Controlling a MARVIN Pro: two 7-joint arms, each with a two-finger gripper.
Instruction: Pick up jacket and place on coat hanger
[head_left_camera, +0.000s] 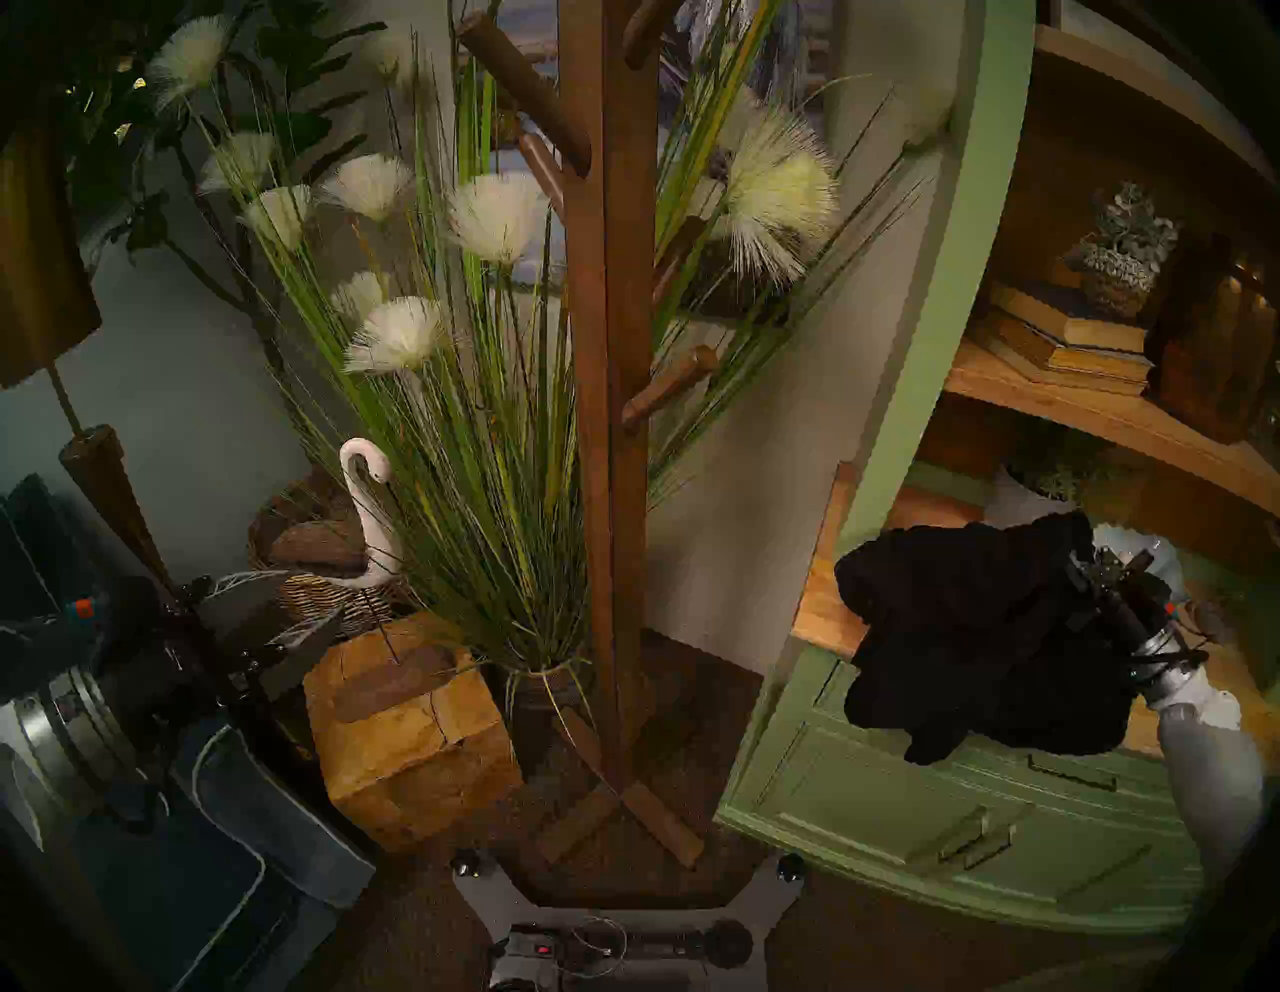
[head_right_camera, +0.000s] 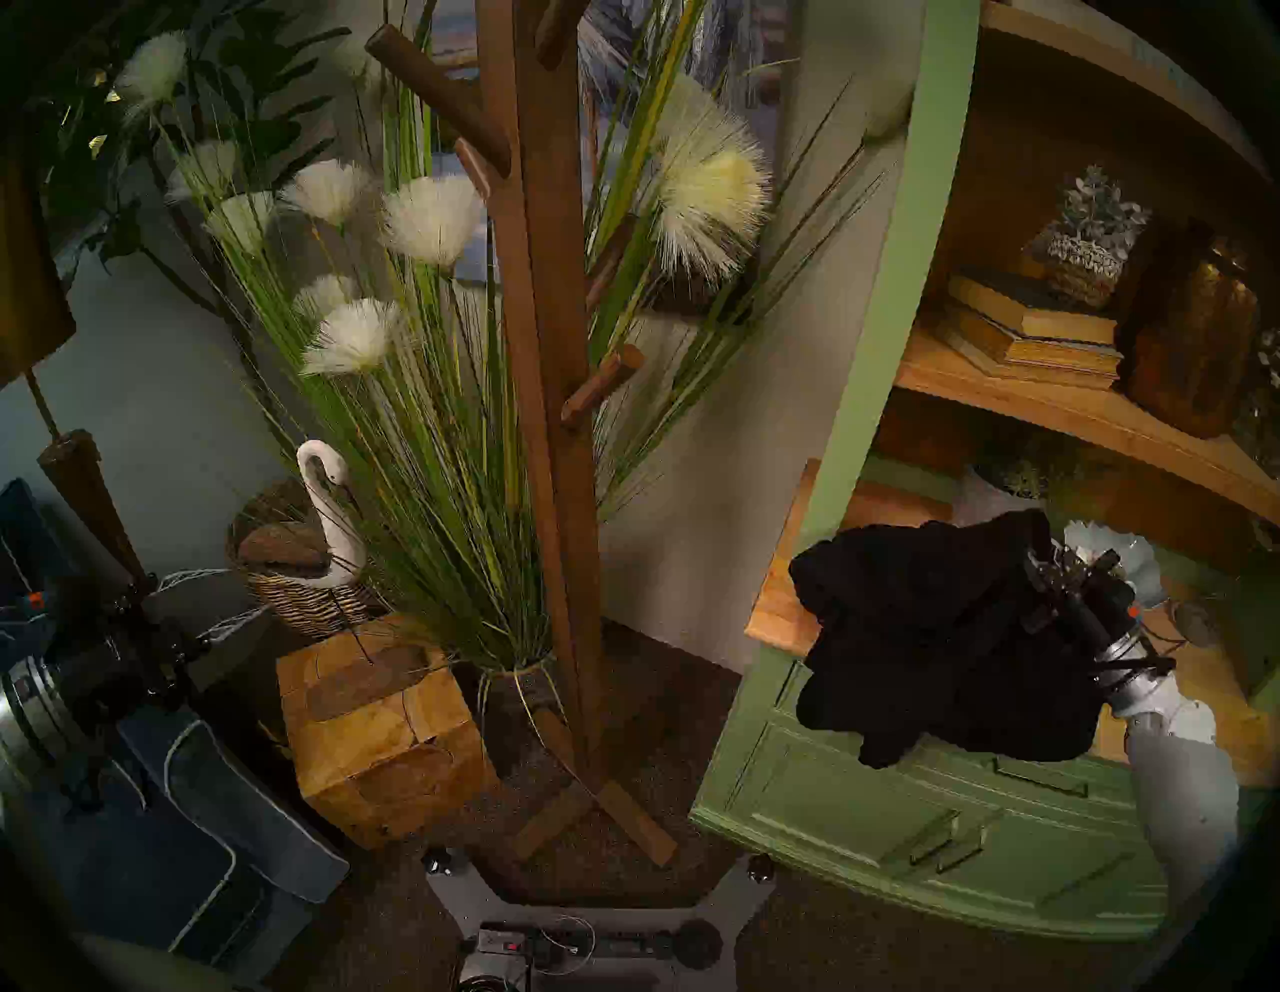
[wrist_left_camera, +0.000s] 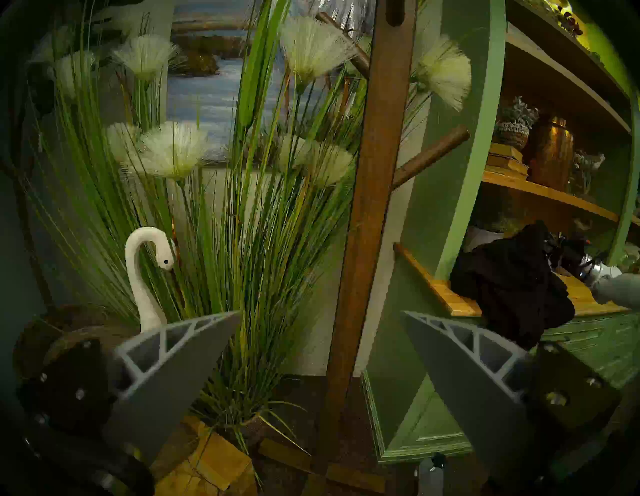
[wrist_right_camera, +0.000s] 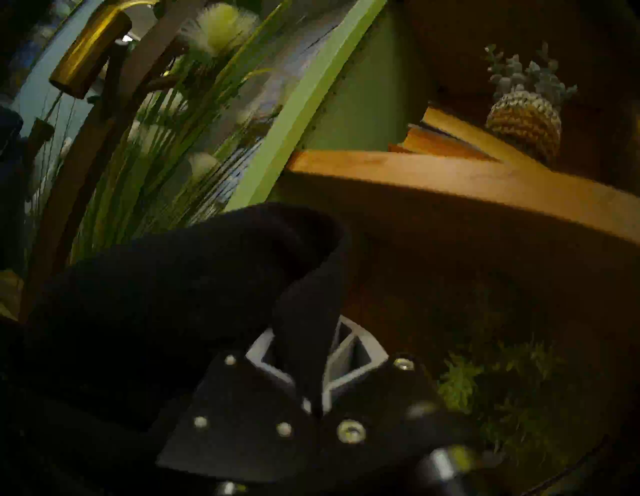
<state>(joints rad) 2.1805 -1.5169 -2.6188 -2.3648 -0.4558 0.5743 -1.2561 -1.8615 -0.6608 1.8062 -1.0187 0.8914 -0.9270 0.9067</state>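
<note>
The black jacket (head_left_camera: 970, 644) hangs bunched from my right gripper (head_left_camera: 1072, 562) in front of the green cabinet, over the edge of its wooden counter. In the right wrist view the two fingers are shut on a fold of the jacket (wrist_right_camera: 173, 294), and the fabric covers the tips of the right gripper (wrist_right_camera: 306, 334). The coat hanger (head_left_camera: 609, 346) is a tall brown wooden stand in mid-view, left of the jacket, with its pegs bare. My left gripper (head_left_camera: 312, 597) is low on the left, open and empty; the left gripper (wrist_left_camera: 322, 311) faces the coat hanger's post (wrist_left_camera: 374, 173).
The green cabinet (head_left_camera: 935, 277) with books and pots on its shelves stands right of the stand. Tall grass with white tufts (head_left_camera: 485, 450) crowds the post's left side. A wooden block (head_left_camera: 409, 727), a swan figure (head_left_camera: 367, 512), a basket (head_left_camera: 305, 554) and a blue cushion (head_left_camera: 242, 831) lie lower left.
</note>
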